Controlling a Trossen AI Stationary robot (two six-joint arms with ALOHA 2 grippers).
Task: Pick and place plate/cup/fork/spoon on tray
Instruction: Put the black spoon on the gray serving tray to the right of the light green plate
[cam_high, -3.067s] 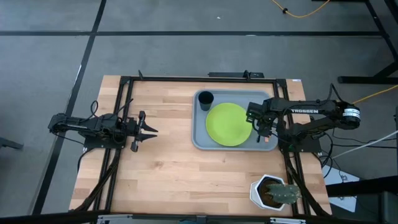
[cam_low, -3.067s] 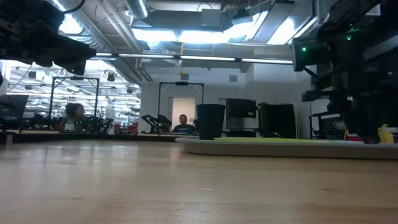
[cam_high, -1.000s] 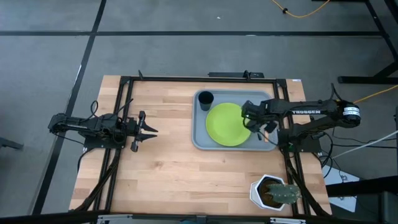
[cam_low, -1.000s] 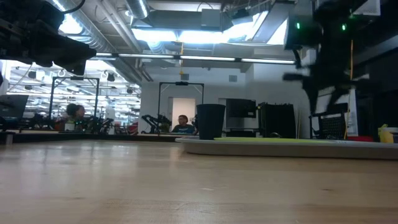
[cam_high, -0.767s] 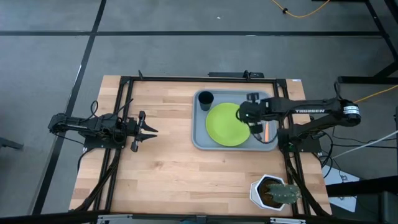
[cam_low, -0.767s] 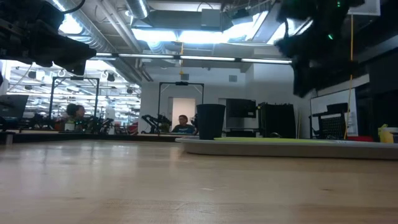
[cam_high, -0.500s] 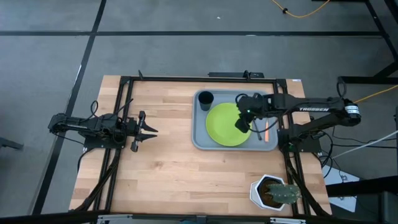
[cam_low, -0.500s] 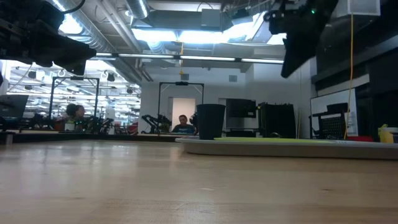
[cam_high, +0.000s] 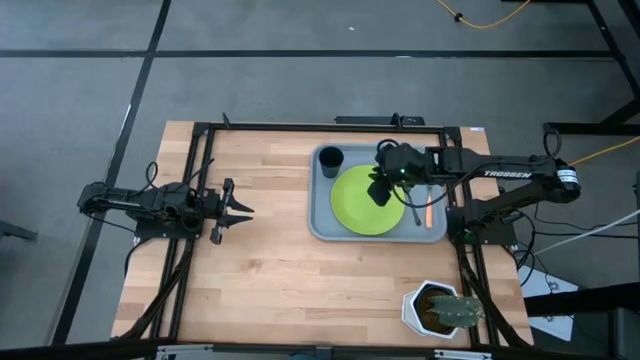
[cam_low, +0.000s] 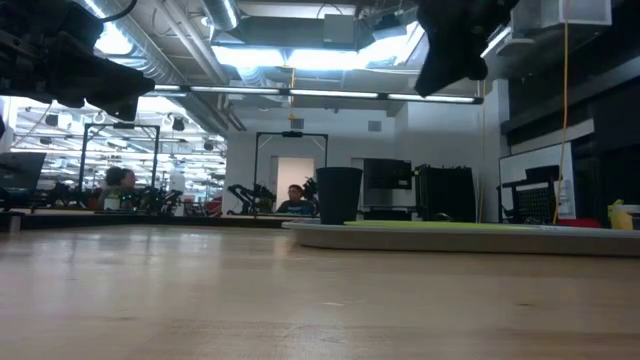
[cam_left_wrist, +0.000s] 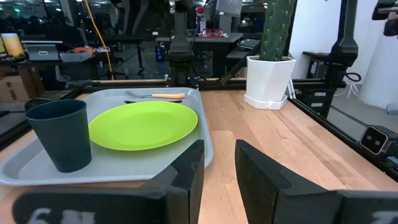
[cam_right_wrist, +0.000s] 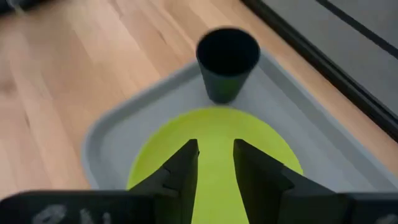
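1. Currently the right gripper (cam_high: 378, 190) is hovering empty, fingers apart, above the plate (cam_high: 364, 204).
2. Plate, cup (cam_high: 331, 158), fork (cam_high: 424, 208) are lying on the tray (cam_high: 318, 225), seemingly finished.
3. Left gripper (cam_high: 238, 210) is waiting far left, empty, fingers parted.

White cactus pot (cam_high: 440, 309) on table (cam_high: 260, 260)

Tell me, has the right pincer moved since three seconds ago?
Yes. The right pincer moved from the tray's right edge leftward, over the plate.

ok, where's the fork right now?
High view: the fork lies in the tray at its right edge, just right of the plate. The right gripper hovers over the plate.
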